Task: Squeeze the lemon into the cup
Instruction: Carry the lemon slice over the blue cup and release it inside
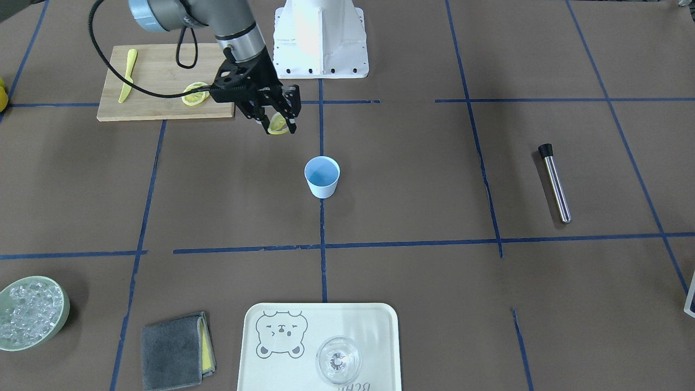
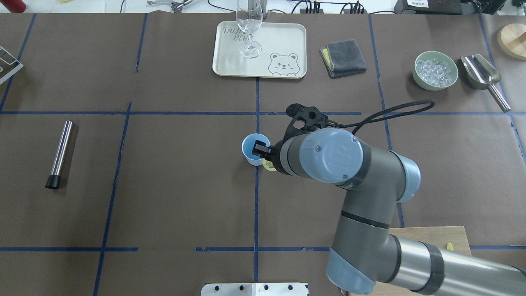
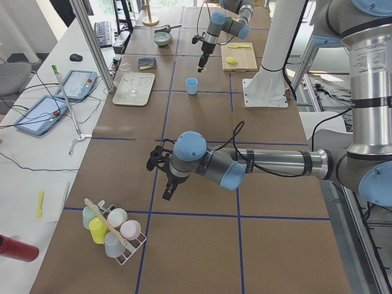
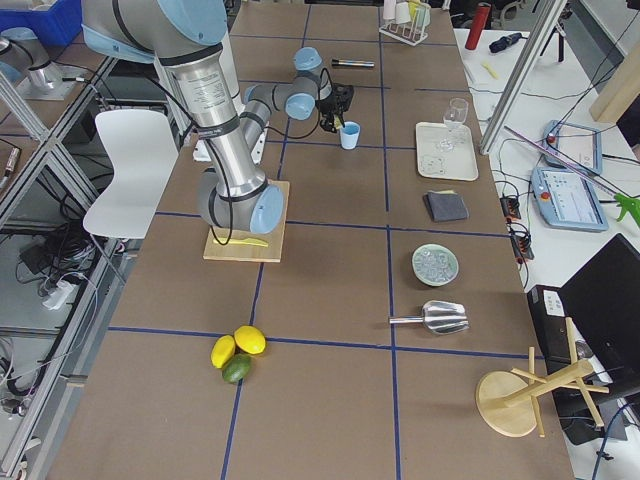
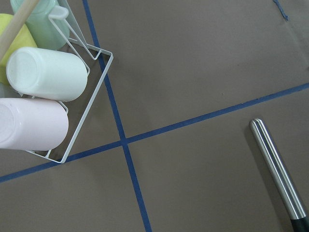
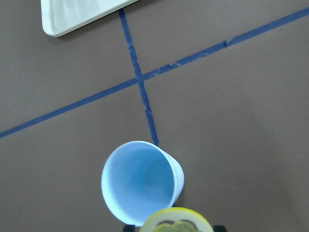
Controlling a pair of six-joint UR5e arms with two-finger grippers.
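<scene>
Lemon (image 6: 176,221), clamped in right gripper (image 1: 279,126), seemingly hangs just short of cup (image 6: 140,181), which lies toward the desk's operators' edge; left gripper (image 3: 168,192) jaws unreadable.

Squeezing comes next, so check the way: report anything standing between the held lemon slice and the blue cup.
Nothing visible stands between them. The right gripper holds the lemon slice in the air just short of the cup, on the robot's side of it. The gap between them is open, and the cup's mouth is uncovered.
</scene>
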